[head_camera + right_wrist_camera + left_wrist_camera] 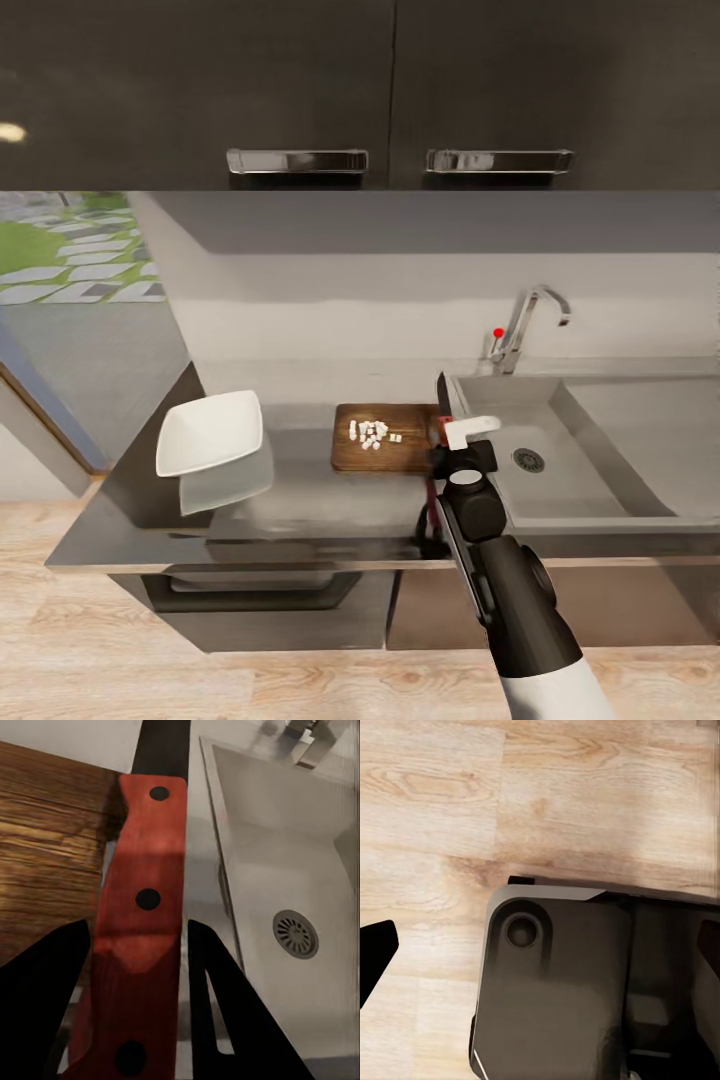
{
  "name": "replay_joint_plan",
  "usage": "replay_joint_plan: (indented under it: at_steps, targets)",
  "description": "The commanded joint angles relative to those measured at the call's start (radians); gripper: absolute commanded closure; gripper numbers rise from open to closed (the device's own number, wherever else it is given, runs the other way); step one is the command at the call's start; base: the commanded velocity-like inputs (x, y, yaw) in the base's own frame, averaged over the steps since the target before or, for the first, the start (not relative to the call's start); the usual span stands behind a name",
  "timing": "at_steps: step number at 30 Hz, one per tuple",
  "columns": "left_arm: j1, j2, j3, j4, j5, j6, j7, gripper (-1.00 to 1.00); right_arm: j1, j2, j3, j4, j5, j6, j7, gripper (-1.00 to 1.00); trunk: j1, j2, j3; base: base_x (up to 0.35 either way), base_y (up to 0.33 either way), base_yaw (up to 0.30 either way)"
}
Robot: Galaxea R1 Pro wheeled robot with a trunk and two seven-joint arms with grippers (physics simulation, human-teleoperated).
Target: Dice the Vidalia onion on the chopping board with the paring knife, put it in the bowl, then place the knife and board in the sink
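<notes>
The dark wood chopping board (385, 450) lies on the grey countertop (290, 500), left of the sink (590, 500). A small heap of white diced onion (371, 433) sits on the board's middle. My right gripper (456, 437) hovers over the strip between board and sink, shut on the paring knife (142, 900). Its red riveted handle stands between the black fingers (225, 1012), and the dark blade (443, 393) points toward the back wall. The board's edge (45, 847) shows beside the knife. The white bowl (210, 430) rests left of the board. My left gripper (540, 949) hangs open over the floor.
The sink basin holds only its round drain (295, 934), with the chrome faucet (525, 325) and red knob behind it and a drainboard (650, 420) to the right. Dark wall cabinets (390, 90) hang overhead. The robot's dark base (562, 982) stands on the wood floor.
</notes>
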Motion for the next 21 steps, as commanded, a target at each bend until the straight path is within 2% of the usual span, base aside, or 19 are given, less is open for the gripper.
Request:
replay_joint_plan:
  at_steps: [1,9,21]
  targets:
    - [0.001,-0.001,0.001,-0.001,0.006,-0.001,0.001,-1.0,-0.001,0.0,0.002,0.0,-0.002,0.005,-0.008,1.0,0.0,-0.001,-0.001,0.0,-0.264,0.0]
    - [0.001,-0.003,0.001,-0.001,0.005,-0.001,0.001,-1.0,-0.001,0.0,0.002,0.002,-0.001,0.006,-0.009,1.0,0.0,-0.001,-0.001,0.032,-0.267,0.0]
    - [0.001,-0.003,0.001,-0.002,0.005,-0.001,0.001,-1.0,-0.001,0.0,0.002,0.002,-0.002,0.007,-0.009,1.0,0.0,-0.001,-0.001,0.159,-0.267,0.0]
